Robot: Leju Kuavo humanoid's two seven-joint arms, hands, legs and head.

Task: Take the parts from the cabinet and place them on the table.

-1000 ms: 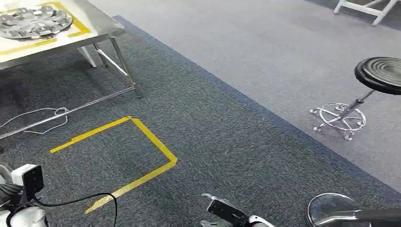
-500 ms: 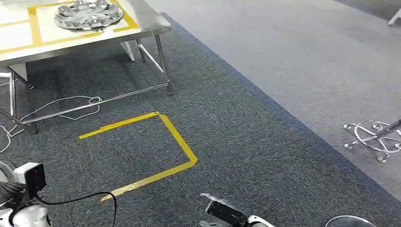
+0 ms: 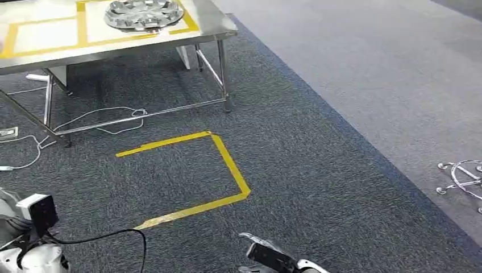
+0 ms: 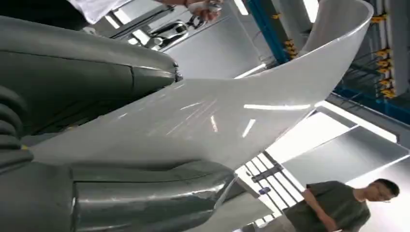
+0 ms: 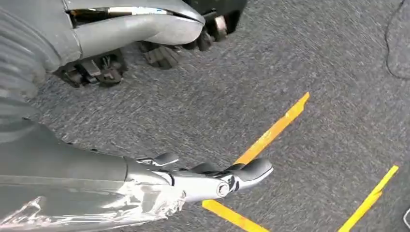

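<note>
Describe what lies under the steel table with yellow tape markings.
Under the steel table with yellow tape markings: dark grey carpet, loose white cables, its crossbar and legs. The tabletop hides whatever lies further back beneath it.

L hand (image 4: pixel 96 145): grey ribbed cover, thick thumb | R hand (image 5: pixel 145 140): silver, dark fingers

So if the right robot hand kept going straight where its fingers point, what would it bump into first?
Probably the grey carpet, near the yellow tape line. The right robot hand points over bare floor with nothing between, though depth is unclear.
</note>
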